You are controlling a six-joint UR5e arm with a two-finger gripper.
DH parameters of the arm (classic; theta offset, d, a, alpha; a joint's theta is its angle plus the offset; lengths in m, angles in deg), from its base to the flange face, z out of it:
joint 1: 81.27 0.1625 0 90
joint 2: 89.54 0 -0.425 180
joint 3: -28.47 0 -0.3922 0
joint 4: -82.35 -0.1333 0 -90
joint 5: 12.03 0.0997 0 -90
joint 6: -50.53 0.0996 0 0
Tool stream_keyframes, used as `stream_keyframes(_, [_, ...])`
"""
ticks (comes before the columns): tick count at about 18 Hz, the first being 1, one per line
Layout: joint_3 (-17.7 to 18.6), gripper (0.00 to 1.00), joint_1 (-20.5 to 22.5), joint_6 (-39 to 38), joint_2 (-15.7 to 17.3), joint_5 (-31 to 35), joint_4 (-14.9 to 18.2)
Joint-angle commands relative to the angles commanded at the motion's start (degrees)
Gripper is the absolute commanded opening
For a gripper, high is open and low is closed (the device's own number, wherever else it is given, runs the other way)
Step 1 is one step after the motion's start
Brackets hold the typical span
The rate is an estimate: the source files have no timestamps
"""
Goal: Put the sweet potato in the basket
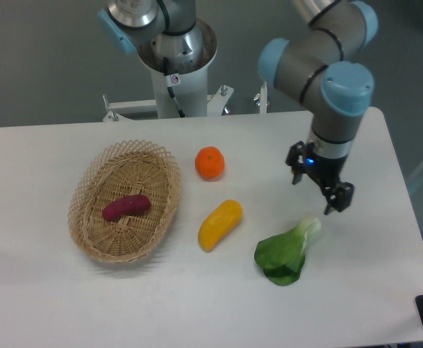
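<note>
The reddish-purple sweet potato point(127, 206) lies inside the tan wicker basket point(87, 233) at the left of the table, near the basket's middle. My gripper point(319, 190) hangs far to the right, above the table just over the leafy green's stem end. Its two dark fingers stand apart with nothing between them, so it is open and empty.
A round orange fruit point(210, 162) sits right of the basket. A yellow-orange oblong vegetable point(220, 224) lies below it. A green bok choy point(287, 251) rests under the gripper. The arm's base column point(175, 58) stands behind the table's far edge.
</note>
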Motion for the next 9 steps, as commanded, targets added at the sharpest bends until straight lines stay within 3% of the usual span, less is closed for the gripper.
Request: stream_keyframes(9, [-2.12,1.0,3.25,3.51,-2.29,0.18,-0.17])
